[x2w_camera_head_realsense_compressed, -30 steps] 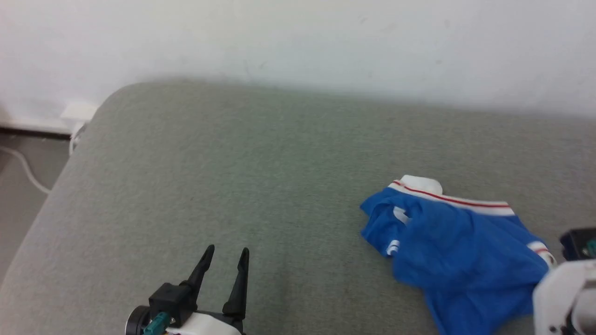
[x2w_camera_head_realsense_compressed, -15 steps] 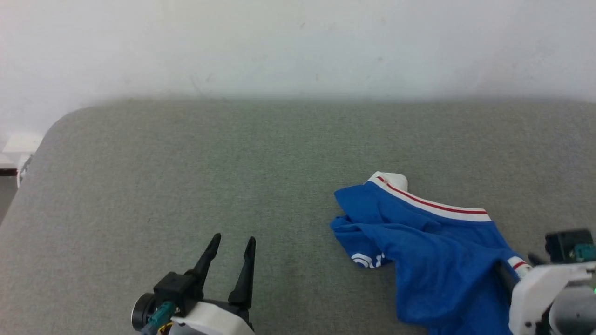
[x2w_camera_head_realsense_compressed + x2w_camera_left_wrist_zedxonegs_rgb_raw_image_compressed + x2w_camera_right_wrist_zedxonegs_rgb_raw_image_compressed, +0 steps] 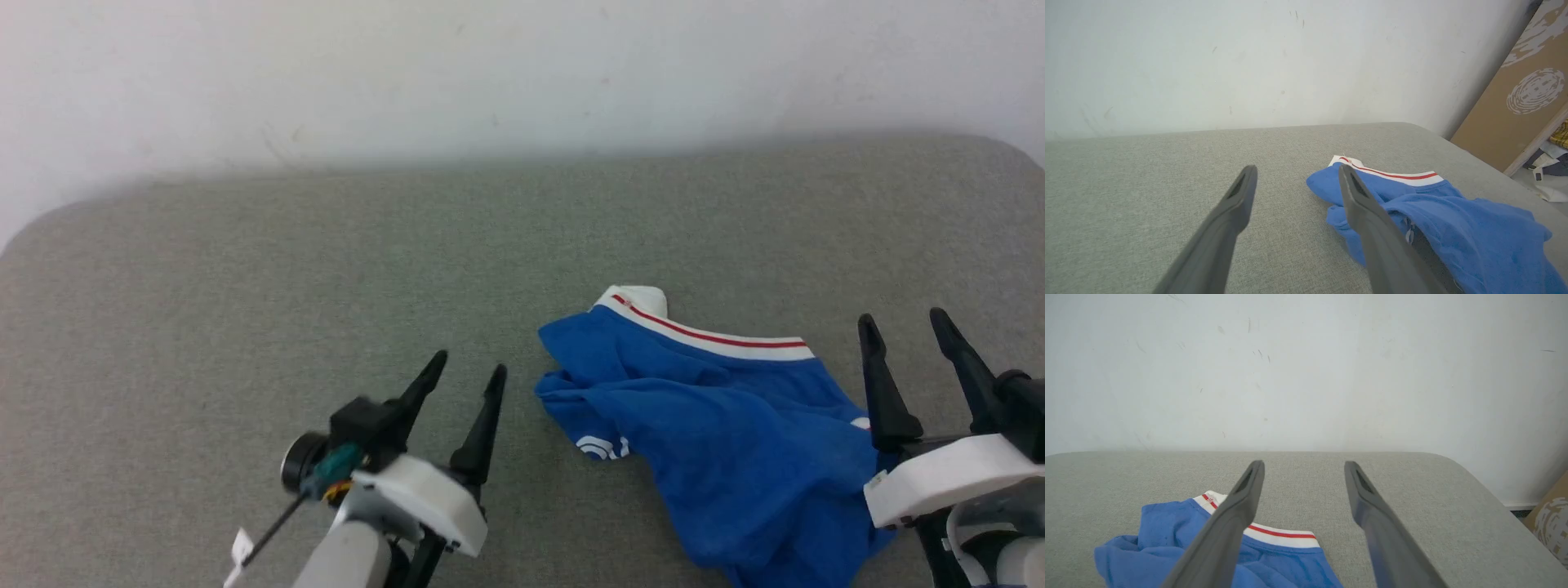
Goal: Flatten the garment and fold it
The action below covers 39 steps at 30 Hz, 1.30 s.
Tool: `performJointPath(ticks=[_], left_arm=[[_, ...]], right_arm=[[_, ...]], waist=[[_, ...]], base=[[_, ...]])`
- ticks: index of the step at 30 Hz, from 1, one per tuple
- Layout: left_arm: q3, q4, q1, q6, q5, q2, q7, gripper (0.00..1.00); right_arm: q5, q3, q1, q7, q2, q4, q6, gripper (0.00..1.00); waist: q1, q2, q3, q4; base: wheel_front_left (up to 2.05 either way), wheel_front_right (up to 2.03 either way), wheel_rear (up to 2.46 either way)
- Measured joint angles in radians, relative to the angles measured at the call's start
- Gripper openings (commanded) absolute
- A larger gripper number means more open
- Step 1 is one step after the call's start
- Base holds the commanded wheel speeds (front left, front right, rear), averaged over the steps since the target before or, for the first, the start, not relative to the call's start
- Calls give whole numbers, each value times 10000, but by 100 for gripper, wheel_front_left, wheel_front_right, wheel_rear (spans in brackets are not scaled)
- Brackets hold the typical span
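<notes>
Since the garment [image 3: 718, 425] is one crumpled heap, I'd say the task has barely got going: nothing is flattened yet and no fold has been made. The big grey padded worktop [image 3: 245, 286] runs out ahead of both grippers with lots of bare room to the left gripper's [image 3: 470, 363] left, so there's plenty of space to spread it. The garment sits between the two grippers, just off the right side of the left gripper's fingers and below-left of the right gripper [image 3: 900, 316], whose pale body overlaps its right edge in the head view. Both grippers are spread wide with nothing between the fingers, so nobody's got hold of the cloth. The red-and-white striped trim [image 3: 718, 339] runs along the edge furthest from both grippers, and a bit of white print [image 3: 600, 447] peeks out of the bunched corner nearest the left gripper. What's left, as I read it: find corners or shoulders, pull it out flat, then do the folds. So basically everything.

Compared with a second ago: the head camera has swung, so the whole scene sliding over isn't the things moving. Still, the right gripper was tucked low at the garment's right edge with its fingers hidden, and now they stick up clear of the cloth. The left gripper has closed in from well apart to right beside the heap. The heap has also reshaped a little, with that print still showing.
</notes>
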Motion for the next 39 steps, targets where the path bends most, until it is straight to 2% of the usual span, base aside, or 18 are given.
performJointPath(ticks=[5, 12, 16, 19, 22, 28, 31, 33, 36, 39], left_arm=[[-1049, 474, -1499, -4, -784, 581, 2094, 100], [-2897, 890, -4578, -6, -2823, 1580, 6057, 100], [-3139, 1664, -5785, -6, -4232, 1875, 8090, 100], [-3356, 2163, -6294, -6, -4888, 2123, 9329, 100], [-3618, 2454, -6639, -6, -5206, 2353, 10124, 100], [-4153, 2708, -6970, -6, -5501, 2573, 10596, 100], [-4328, 2648, -7113, -6, -5983, 2709, 10945, 100], [-4414, 2552, -7186, -6, -6305, 2803, 11125, 0], [-4558, 2439, -7179, -6, -6583, 2863, 11215, 0], [-4688, 2406, -7155, -12, -6646, 2909, 10723, 0]], right_arm=[[-401, -86, -113, -656, 339, 349, 2, 100], [-529, 13, -544, -1141, 422, 704, 2, 100], [-445, 207, -825, -1390, 437, 951, 2, 100], [-219, 341, -1006, -1586, 447, 1170, 2, 100], [-63, 347, -1085, -1766, 447, 1394, 2, 100], [58, 397, -1146, -2107, 447, 1873, 2, 100], [65, 433, -1250, -2207, 445, 2057, 2, 100], [69, 420, -1311, -2270, 447, 2169, 2, 100], [67, 384, -1317, -2288, 445, 2247, 2, 100], [15, 378, -1334, -2286, 449, 2297, 2, 100]], waist=[[1, 0, 375, -351], [3, 0, 1012, -931], [3, 0, 1338, -1338], [2, 0, 1561, -1675], [3, 0, 1818, -1960], [2, 0, 2320, -2342], [0, 0, 2494, -2459], [1, 0, 2572, -2487], [1, 0, 2598, -2439], [2, 0, 2558, -2301]], base=[[0, 0, 0], [0, 0, 0], [0, 0, 0], [0, 0, 0], [0, 0, 0], [0, 0, 0], [0, 0, 0], [0, 0, 0], [0, 0, 0], [0, 0, 0]])
